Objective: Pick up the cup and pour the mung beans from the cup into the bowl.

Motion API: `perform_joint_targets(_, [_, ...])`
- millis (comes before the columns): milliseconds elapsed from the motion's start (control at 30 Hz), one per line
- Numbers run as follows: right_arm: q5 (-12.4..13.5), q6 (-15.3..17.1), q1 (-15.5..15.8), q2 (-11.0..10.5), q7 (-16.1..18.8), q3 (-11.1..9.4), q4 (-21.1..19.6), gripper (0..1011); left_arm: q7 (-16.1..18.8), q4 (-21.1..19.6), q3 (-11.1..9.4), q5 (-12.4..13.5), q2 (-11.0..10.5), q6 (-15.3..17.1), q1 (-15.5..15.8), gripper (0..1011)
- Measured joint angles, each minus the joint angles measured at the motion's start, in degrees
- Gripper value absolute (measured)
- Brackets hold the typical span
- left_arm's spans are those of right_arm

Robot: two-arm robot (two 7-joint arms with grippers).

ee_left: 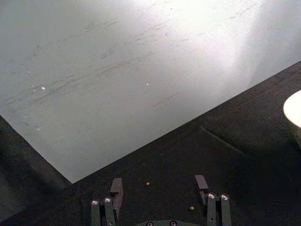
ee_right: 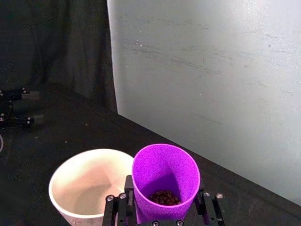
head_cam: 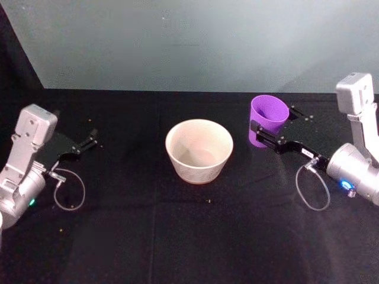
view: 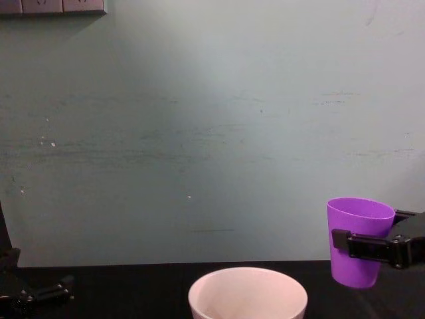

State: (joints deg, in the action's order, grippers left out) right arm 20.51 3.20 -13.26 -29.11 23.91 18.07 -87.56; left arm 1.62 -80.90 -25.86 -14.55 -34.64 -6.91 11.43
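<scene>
Black-clothed table [head_cam: 177, 248], faint fold lines running across and front to back. Back edge butting against pale grey-green wall [head_cam: 177, 41]. White bowl [head_cam: 199, 151] upright near centre of cloth, faint pinkish tint inside. Purple cup [head_cam: 267, 120] right of bowl and nearer back edge, close to it but apart; cannot tell whether base touches cloth. Loose grains [head_cam: 208, 201] on cloth: one just in front of bowl, two more on left side, seen in left wrist view [ee_left: 147, 183], apart from each other.
</scene>
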Motion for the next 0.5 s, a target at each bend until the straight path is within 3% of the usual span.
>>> perform_joint_targets(500, [0.00,0.01,0.00,0.00,0.00,0.00,0.00,731,0.00,0.00,0.00,0.00,0.00,0.00,0.00,1000])
